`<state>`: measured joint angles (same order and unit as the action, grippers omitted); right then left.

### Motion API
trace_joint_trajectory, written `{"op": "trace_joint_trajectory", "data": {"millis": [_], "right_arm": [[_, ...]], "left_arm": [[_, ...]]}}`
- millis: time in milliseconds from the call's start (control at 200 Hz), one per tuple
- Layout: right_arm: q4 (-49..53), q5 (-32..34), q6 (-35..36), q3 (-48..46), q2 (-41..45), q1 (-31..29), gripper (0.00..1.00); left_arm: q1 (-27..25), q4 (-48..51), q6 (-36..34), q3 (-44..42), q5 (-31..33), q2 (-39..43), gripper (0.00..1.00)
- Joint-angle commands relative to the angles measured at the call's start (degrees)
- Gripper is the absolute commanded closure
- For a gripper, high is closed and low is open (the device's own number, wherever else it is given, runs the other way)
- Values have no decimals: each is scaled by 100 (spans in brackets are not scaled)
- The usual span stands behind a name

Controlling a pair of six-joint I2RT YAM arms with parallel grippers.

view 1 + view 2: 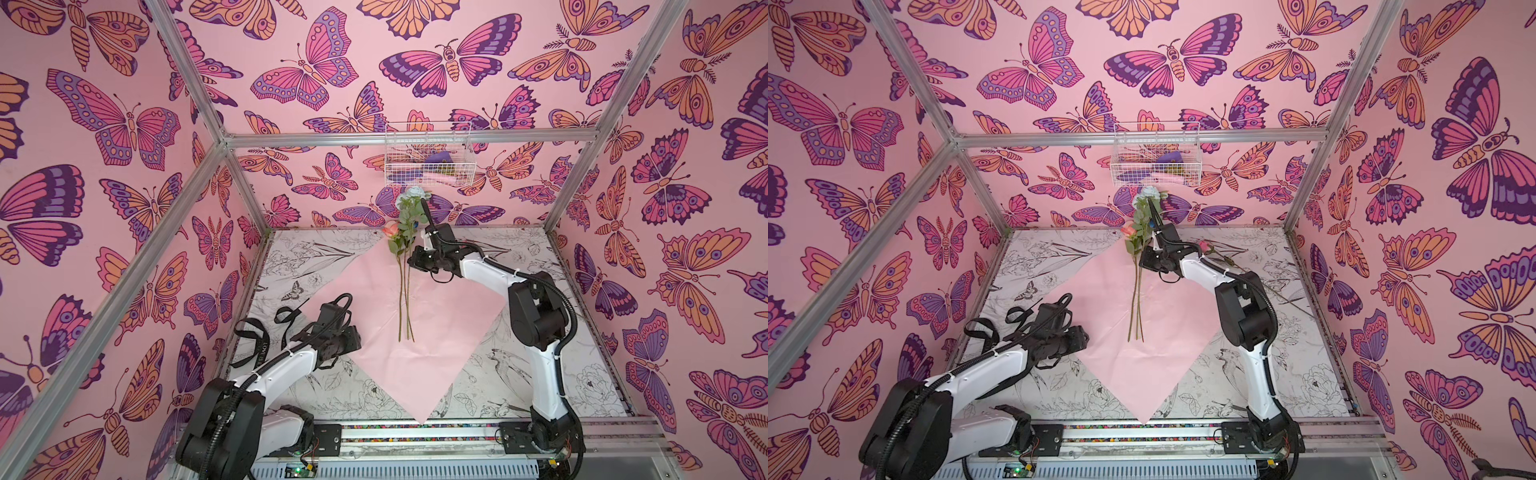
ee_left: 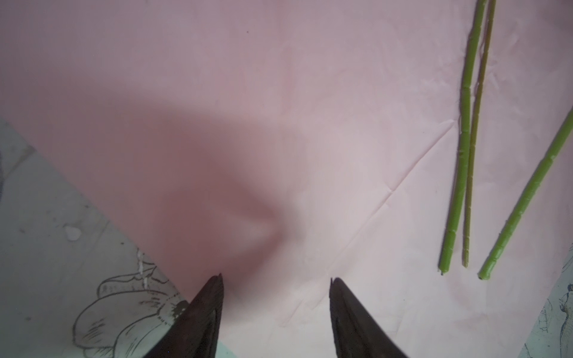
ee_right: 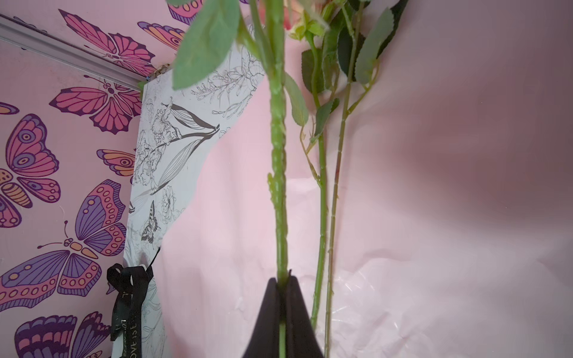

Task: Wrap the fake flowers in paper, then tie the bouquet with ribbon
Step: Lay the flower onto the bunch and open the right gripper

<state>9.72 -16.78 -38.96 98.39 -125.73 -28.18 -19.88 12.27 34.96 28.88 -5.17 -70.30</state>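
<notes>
While your right gripper [image 3: 283, 280] clamps tight on one green stem [image 3: 278, 173], two other fake flowers [image 1: 408, 224] lie on pink wrapping paper [image 1: 440, 332] at centre frame; your left gripper [image 2: 276, 279] hovers half-open, empty, over the paper's left edge.

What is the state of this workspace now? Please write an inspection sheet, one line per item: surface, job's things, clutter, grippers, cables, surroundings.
Surface: table sheet with printed flower drawings; pink wrapping paper lies flat on it.
Job's things: two flower stems lie on the paper and a third is held partly above it, untied; one pink flower lies beside the paper, at the right.
Clutter: loose black ribbon at the left.
Grippers: left gripper open, empty, over the paper; right gripper shut on one of the flower stems.
Cables: black hoses run along both arms.
Surroundings: butterfly walls, aluminium frame, wire basket on the back wall, contents unclear.
</notes>
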Motion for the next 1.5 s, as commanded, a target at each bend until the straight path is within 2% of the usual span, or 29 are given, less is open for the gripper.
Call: {"op": "trace_joint_trajectory", "data": {"millis": [0,255,706,1187,1317,1492], "right_arm": [[26,-181,20,379,-338,-47,100],[386,-313,55,646,-790,-56,100],[811,-271,208,440,-725,-57,99],[936,-116,205,263,-191,-64,68],[1272,146,512,178,255,-48,60],[1832,704,1130,-240,1096,202,55]], "left_arm": [[45,111,-54,-31,7,-45,42],[46,113,-60,-49,32,-31,42],[46,123,-16,-150,3,83,42],[46,184,125,-410,-54,367,42],[46,203,118,-401,-37,408,42],[46,197,121,-399,-28,422,42]]}}
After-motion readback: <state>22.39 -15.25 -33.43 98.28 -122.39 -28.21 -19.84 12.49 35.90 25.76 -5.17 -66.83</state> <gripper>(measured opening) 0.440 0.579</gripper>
